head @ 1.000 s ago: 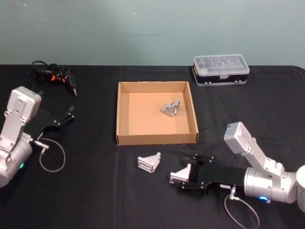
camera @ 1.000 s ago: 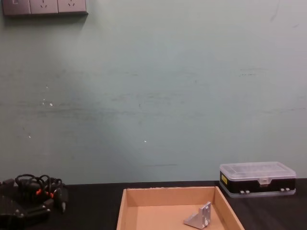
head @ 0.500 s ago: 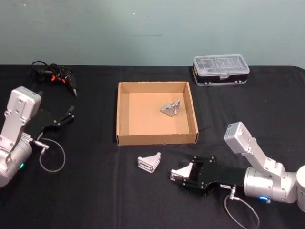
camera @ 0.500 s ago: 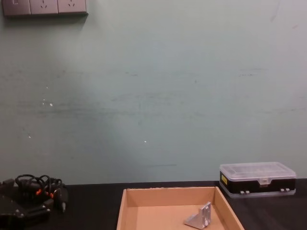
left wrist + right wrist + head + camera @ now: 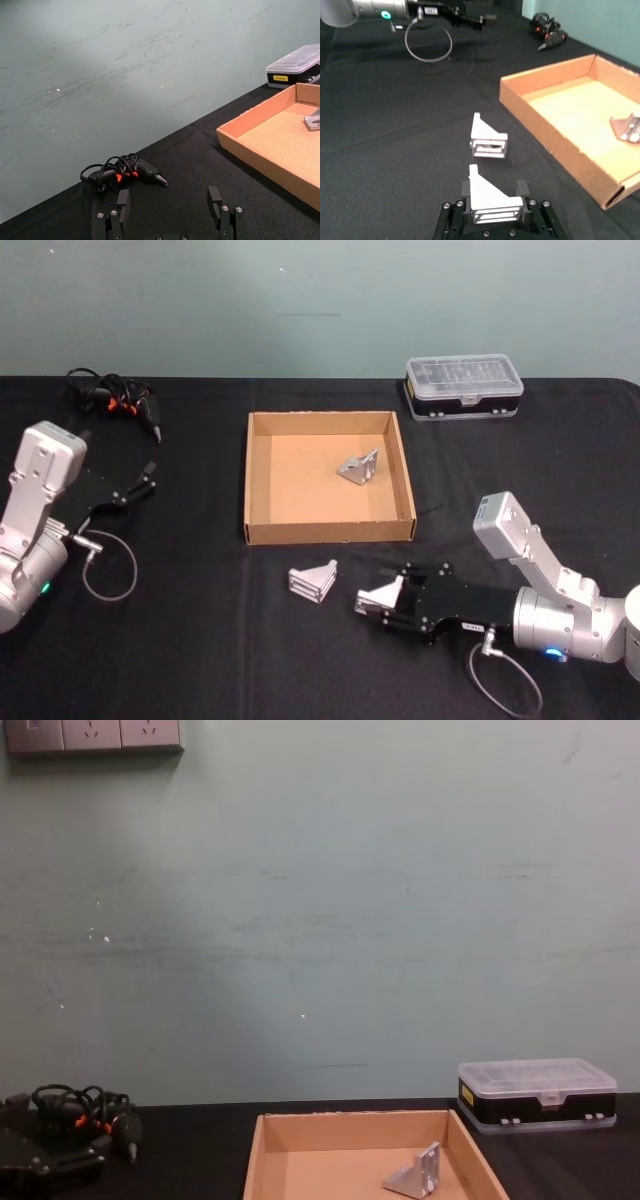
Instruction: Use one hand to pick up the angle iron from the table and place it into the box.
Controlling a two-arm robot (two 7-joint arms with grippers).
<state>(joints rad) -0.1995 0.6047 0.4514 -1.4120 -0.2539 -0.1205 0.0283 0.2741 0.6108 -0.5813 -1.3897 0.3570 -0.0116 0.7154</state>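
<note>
My right gripper is shut on a silver angle iron, held low over the black table in front of the box; in the right wrist view the angle iron sits clamped between the fingers. A second angle iron lies on the table just left of it. The tan box holds a third angle iron near its back right. My left gripper is parked at the far left, open with nothing between its fingers.
A black case with a clear lid stands behind the box to the right. A black-and-orange tool with coiled cable lies at the back left. The loose angle iron and the held one are between the box's front wall and the near edge.
The right gripper has closed on the angle iron. The left arm and the other pieces have not moved.
</note>
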